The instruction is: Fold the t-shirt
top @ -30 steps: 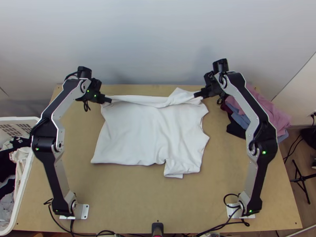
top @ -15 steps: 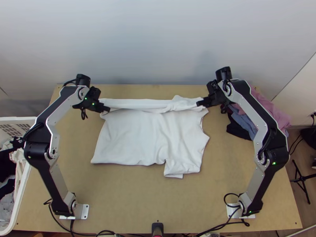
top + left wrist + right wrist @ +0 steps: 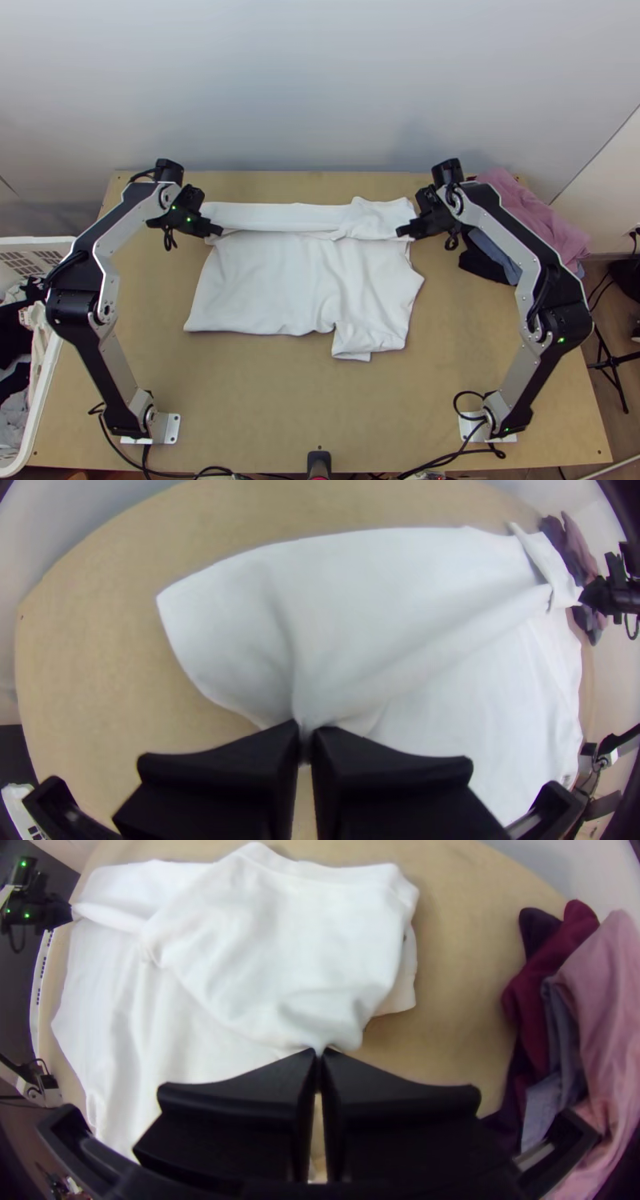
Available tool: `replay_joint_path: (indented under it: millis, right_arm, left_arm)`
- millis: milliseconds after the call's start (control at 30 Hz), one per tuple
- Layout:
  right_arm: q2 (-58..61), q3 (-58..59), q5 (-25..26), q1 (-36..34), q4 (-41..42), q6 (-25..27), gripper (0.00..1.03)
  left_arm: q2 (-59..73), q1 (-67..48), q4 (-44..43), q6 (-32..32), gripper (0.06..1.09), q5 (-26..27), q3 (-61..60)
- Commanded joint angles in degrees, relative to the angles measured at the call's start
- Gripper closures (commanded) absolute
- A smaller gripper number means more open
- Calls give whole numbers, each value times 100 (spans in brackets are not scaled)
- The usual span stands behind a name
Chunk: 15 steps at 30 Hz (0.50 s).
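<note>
Wooden table (image 3: pixel 264 408): white t-shirt (image 3: pixel 296 280) across the middle, long axis side to side, one sleeve (image 3: pixel 352 344) pointing nearward, far strip folded over. Left gripper (image 3: pixel 218 233), right gripper (image 3: pixel 403 231) closed, pinching strip's opposite ends.

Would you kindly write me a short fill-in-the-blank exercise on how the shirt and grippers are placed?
The t-shirt is ____ in colour.
Counting the left gripper and right gripper, ____ grippers pinch it.
Of its near and far edges, the folded strip lies along the ____ one.
In the top view, a laundry basket stands on the table's ____ side.

Missing words: white; two; far; left.
</note>
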<state>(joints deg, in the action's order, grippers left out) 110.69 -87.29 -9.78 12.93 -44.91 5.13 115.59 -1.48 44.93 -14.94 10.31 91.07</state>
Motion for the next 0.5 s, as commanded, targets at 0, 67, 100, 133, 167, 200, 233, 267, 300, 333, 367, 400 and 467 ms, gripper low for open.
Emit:
replay_joint_path:
  millis: [0, 67, 100, 133, 167, 200, 233, 267, 300, 333, 367, 400, 467]
  right_arm:
    - [-4, 449, 3, -36, 281, -3, 86]
    - [-4, 449, -6, -80, 281, -12, 68]
    - [5, 449, -6, -106, 254, -12, 58]
    - [5, 449, -6, -124, 237, -12, 48]
    - [5, 449, -6, -124, 201, 15, 41]
    - [5, 449, -6, -124, 166, 41, 32]
    - [5, 432, -6, -124, 87, 50, 20]
    - [-4, 414, -6, -115, -1, 76, 11]
    - [-13, 405, 3, -106, -97, 120, 4]
    - [-39, 405, 3, -98, -141, 164, 3]
    - [-92, 414, 3, -89, -168, 173, 3]
    - [-145, 414, 3, -89, -185, 182, 3]
    - [-268, 423, -6, -89, -247, 164, 3]
  left_arm:
    - [69, -178, 130, -246, 29, -11, -177]
    - [16, -186, 139, -246, 10, -11, -186]
    - [-37, -186, 130, -238, 10, -2, -186]
    - [-89, -169, 122, -176, 10, -2, -177]
    - [-133, -134, 122, -141, 10, 7, -151]
    - [-168, -90, 122, -114, 10, 24, -142]
    - [-186, -55, 122, -123, 10, 24, -133]
    - [-204, -2, 130, -158, 10, 24, -115]
    - [-230, 51, 130, -211, 10, 15, -98]
    - [-256, 130, 122, -238, 10, -2, -63]
    - [-300, 235, 139, -273, 10, -2, 8]
    - [-335, 350, 148, -281, 10, -2, 95]
    - [-379, 543, 157, -378, 10, -2, 254]
